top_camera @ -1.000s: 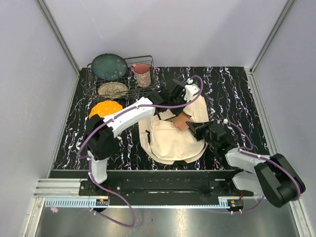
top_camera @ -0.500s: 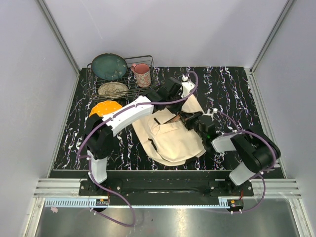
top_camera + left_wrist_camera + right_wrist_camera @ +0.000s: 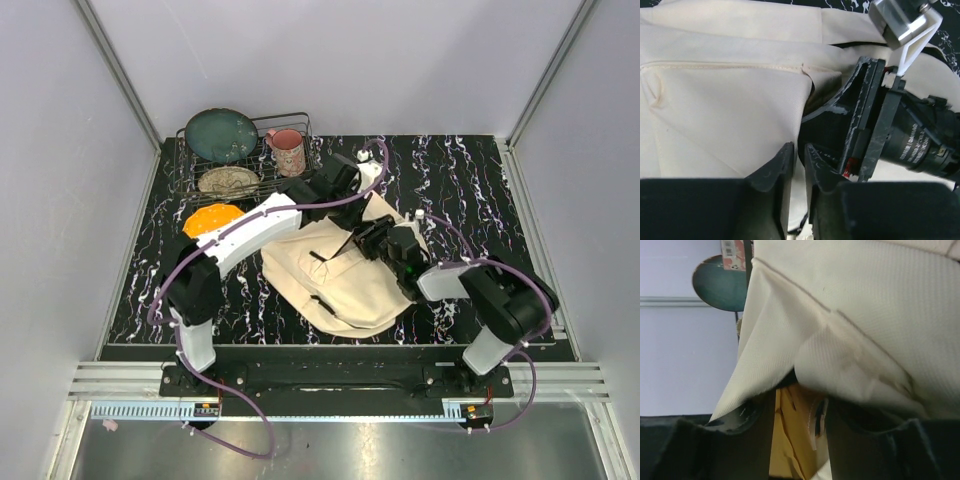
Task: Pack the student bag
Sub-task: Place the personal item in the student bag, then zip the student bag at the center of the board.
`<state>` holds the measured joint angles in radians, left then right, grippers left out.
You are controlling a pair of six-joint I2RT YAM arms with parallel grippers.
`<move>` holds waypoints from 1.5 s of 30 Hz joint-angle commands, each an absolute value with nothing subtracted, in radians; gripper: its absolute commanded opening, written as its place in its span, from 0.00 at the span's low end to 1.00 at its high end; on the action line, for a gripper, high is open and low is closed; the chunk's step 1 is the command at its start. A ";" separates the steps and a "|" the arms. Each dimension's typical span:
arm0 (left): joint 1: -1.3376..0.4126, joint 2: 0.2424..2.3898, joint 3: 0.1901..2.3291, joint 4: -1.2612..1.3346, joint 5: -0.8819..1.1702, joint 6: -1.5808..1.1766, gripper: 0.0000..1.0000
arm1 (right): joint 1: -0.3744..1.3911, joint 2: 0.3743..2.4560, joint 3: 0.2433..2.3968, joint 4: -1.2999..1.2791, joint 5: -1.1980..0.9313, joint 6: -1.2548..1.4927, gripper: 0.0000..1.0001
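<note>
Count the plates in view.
3: dark green round plate leaning in the wire rack, speckled beige plate flat in it, orange plate on the table nearby. The cream bag may hide others.

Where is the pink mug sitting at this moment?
Top view: the pink mug stands at the right end of the wire rack, far left of the table, just right of the teal plate.

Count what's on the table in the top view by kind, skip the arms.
Bags: 1, student bag
Plates: 3, teal plate, beige plate, orange plate
Mugs: 1, pink mug
Racks: 1, wire rack
Total: 6
</note>
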<state>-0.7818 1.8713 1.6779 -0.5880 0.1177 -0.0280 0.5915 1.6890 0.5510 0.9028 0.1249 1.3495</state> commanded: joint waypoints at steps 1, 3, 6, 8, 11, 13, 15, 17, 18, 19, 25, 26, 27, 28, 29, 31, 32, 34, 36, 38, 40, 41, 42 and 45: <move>-0.782 1.741 1.620 -0.516 0.204 -0.107 0.31 | 0.597 1.542 0.545 0.656 0.186 1.290 0.52; -0.769 1.698 1.583 -0.470 0.199 -0.133 0.42 | 0.598 1.465 0.537 0.539 0.184 1.249 0.60; -0.752 1.643 1.519 -0.424 0.190 -0.167 0.67 | 0.598 1.385 0.538 0.425 0.180 1.212 0.66; -0.743 1.608 1.485 -0.413 0.184 -0.178 0.70 | 0.597 1.329 0.554 0.335 0.182 1.207 0.66; -0.736 1.551 1.431 -0.391 0.158 -0.193 0.72 | 0.598 1.267 0.519 0.296 0.187 1.177 0.72; -0.732 1.522 1.401 -0.391 0.127 -0.212 0.74 | 0.598 1.246 0.518 0.263 0.201 1.180 0.69; -0.730 1.468 1.370 -0.391 0.095 -0.228 0.76 | 0.598 1.227 0.519 0.230 0.199 1.184 0.65; -0.726 1.413 1.310 -0.388 0.081 -0.241 0.76 | 0.598 1.232 0.512 0.253 0.184 1.184 0.47; -0.724 1.395 1.290 -0.384 0.083 -0.251 0.76 | 0.598 1.242 0.517 0.253 0.175 1.184 0.43; -0.723 1.361 1.251 -0.382 0.083 -0.256 0.76 | 0.598 1.267 0.523 0.255 0.166 1.178 0.30; -0.724 1.223 1.102 -0.376 0.064 -0.301 0.76 | 0.598 1.428 0.616 0.337 0.095 1.169 0.16; -0.724 1.207 1.080 -0.374 0.061 -0.307 0.76 | 0.598 1.448 0.629 0.347 0.094 1.173 0.14; -0.724 1.191 1.042 -0.374 0.061 -0.320 0.76 | 0.597 1.469 0.644 0.354 0.089 1.175 0.12; -0.723 1.160 1.020 -0.374 0.061 -0.328 0.76 | 0.597 1.509 0.664 0.371 0.084 1.160 0.11; -0.723 1.145 1.002 -0.374 0.054 -0.340 0.76 | 0.597 1.525 0.670 0.423 0.078 1.158 0.10; -0.724 1.105 0.944 -0.367 0.052 -0.353 0.77 | 0.598 1.566 0.699 0.448 0.063 1.151 0.06; -0.723 1.094 0.927 -0.367 0.046 -0.357 0.77 | 0.595 1.575 0.712 0.462 0.057 1.143 0.05; -0.723 1.066 0.875 -0.365 0.034 -0.377 0.78 | 0.597 1.591 0.738 0.465 0.037 1.120 0.06; -0.723 1.051 0.823 -0.350 0.011 -0.408 0.81 | 0.597 1.592 0.749 0.450 0.023 1.111 0.09; -0.724 1.034 0.795 -0.336 -0.026 -0.434 0.84 | 0.597 1.565 0.759 0.323 0.029 1.111 0.18; -0.721 1.023 0.759 -0.322 -0.038 -0.466 0.87 | 0.600 1.496 0.712 0.266 0.037 1.089 0.31; -0.719 1.019 0.750 -0.304 -0.046 -0.477 0.88 | 0.600 1.462 0.683 0.238 0.044 1.100 0.34; -0.715 1.019 0.735 -0.298 -0.049 -0.495 0.89 | 0.600 1.427 0.652 0.230 0.058 1.106 0.36; -0.703 1.026 0.721 -0.278 -0.049 -0.521 0.92 | 0.600 1.275 0.562 0.177 0.052 1.080 0.40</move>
